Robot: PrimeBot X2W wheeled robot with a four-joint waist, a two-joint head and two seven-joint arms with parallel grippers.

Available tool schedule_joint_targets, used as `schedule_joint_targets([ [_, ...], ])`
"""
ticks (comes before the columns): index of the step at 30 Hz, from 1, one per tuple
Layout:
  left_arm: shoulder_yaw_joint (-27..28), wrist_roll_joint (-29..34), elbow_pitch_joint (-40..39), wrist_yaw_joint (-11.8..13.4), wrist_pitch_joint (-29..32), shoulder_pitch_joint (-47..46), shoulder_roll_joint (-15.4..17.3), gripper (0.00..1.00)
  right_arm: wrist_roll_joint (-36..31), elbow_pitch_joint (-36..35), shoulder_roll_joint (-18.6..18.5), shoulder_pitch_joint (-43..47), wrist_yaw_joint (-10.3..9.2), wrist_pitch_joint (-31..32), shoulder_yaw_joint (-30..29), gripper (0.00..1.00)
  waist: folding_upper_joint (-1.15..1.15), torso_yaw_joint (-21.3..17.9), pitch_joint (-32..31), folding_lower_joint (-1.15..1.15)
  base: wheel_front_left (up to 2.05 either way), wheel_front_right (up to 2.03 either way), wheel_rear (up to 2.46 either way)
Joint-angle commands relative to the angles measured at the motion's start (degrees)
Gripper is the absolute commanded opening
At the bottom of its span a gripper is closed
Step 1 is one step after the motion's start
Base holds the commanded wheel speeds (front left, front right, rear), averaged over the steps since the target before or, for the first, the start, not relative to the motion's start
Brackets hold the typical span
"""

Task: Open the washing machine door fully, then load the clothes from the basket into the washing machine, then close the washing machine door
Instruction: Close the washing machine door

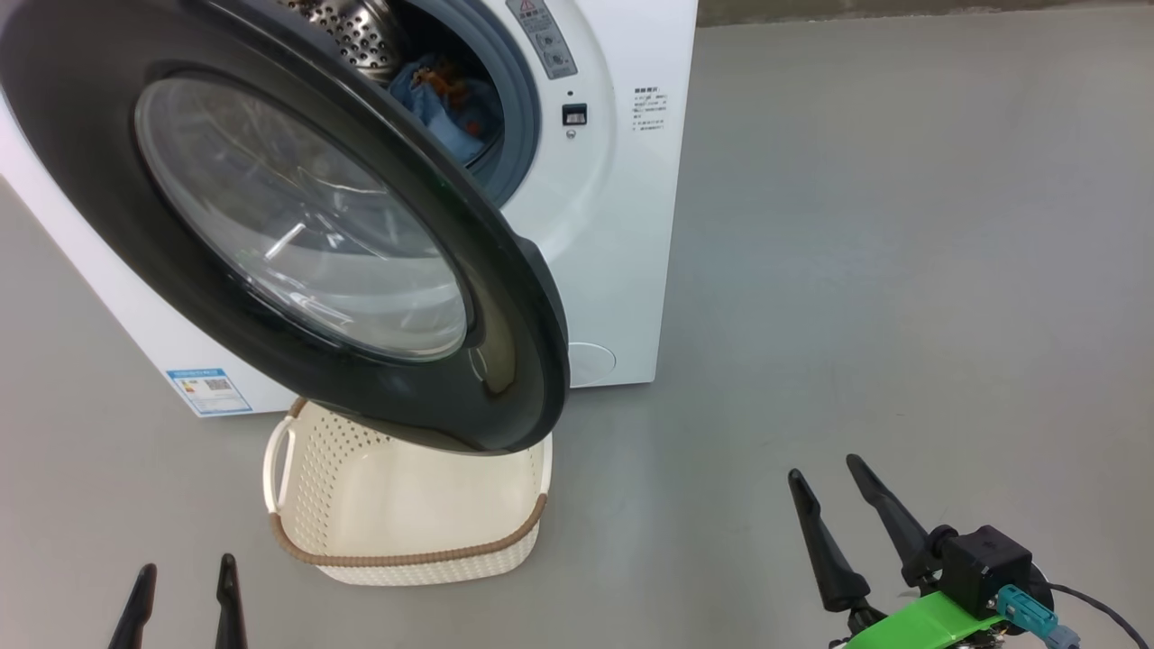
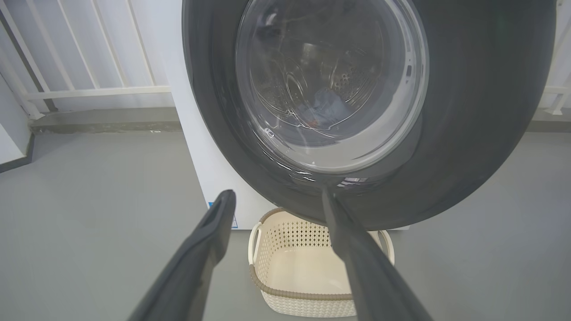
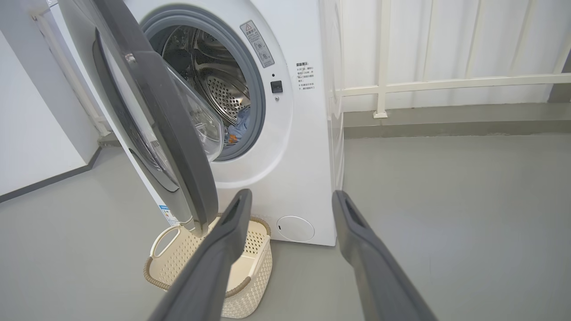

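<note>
While door [image 1: 297, 216] hangs ajar, right tool [image 1: 823, 467] well apart

The washing machine door [image 1: 505, 297] stood partly open over the basket [image 1: 406, 559] on the floor [image 1: 902, 270]. Blue clothes [image 1: 451, 113] lay inside the washing machine [image 1: 622, 225]. The left gripper [image 1: 185, 566] and the right gripper [image 1: 822, 467] had their fingers spread, away from the door.

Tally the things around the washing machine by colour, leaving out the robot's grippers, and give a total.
White: 1, the washing machine
Black: 1, the washing machine door, standing open
Cream: 1, the basket
Blue: 1, a garment in the drum
Total: 4
</note>
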Motion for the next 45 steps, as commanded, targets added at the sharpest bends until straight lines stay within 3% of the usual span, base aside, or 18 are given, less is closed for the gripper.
schedule_joint_targets([
  [1, 1.8, -0.3, -1.4, 0.5, -0.3, -1.1, 0.3, 1.0, -0.2, -1.2, -0.5, -1.3, 0.09, -0.7, 1.6, 0.13, 0.0, 0.0, 0.0, 0.0, 0.0, 0.0, 0.0],
  [2, 1.7, -0.4, -1.4, 0.5, -0.3, -1.1, 0.3, 1.0, 0.0, -1.2, -0.5, -1.3, 0.09, -0.7, 1.6, 0.0, 0.0, 0.0, -0.1, 0.0, 0.0, 0.0, 0.0],
  [7, 1.5, -0.9, -1.6, 0.8, -0.3, -1.1, 0.3, 1.0, 1.3, -4.1, -0.3, -2.0, 0.09, -0.7, 1.2, 0.0, 0.0, 0.0, 0.0, 0.0, 0.0, 0.0, 0.0],
  [13, 1.8, -1.2, -2.1, 0.9, -0.3, -1.5, 0.3, 1.0, 2.7, -17.0, 0.1, -3.8, 0.09, -0.7, 1.4, 0.0, 0.0, -0.2, 1.2, 0.0, 0.0, 0.0, 0.0],
  [19, 1.3, -1.5, -2.1, 0.9, -0.3, -2.4, 0.3, 1.0, 4.2, -31.2, -1.6, -9.1, 0.09, -0.7, 9.0, 0.0, 0.0, 0.4, 2.0, 0.0, 0.0, 0.0, 0.0],
  [23, 1.0, -1.6, -1.9, 0.9, -0.3, -2.9, 0.3, 1.0, 5.1, -34.9, -3.3, -13.7, 0.09, -0.7, 16.3, 0.0, 0.0, 1.3, 2.1, 0.0, 0.0, 0.0, 0.0],
  [28, 0.3, -1.8, -1.8, 1.0, -0.3, -3.6, 0.3, 1.0, 6.6, -32.2, -4.8, -17.2, 0.09, -0.7, 24.0, 0.0, 0.0, 2.9, 2.3, 0.0, 0.0, 0.0, 0.0],
  [36, -2.1, -3.3, -2.6, 1.5, -0.3, -5.2, 0.3, 1.0, 10.2, -16.4, -6.6, -20.9, 0.09, -0.7, 35.7, 0.0, 0.0, 7.8, 4.8, 0.0, 0.0, 0.0, 0.0],
  [45, -4.1, -5.0, -3.3, 1.9, -0.3, -7.7, 0.3, 1.0, 8.1, -2.7, -4.9, -22.4, 0.09, -0.7, 28.9, 0.0, 0.0, 11.8, 11.0, 0.0, 0.0, 0.0, 0.0],
])
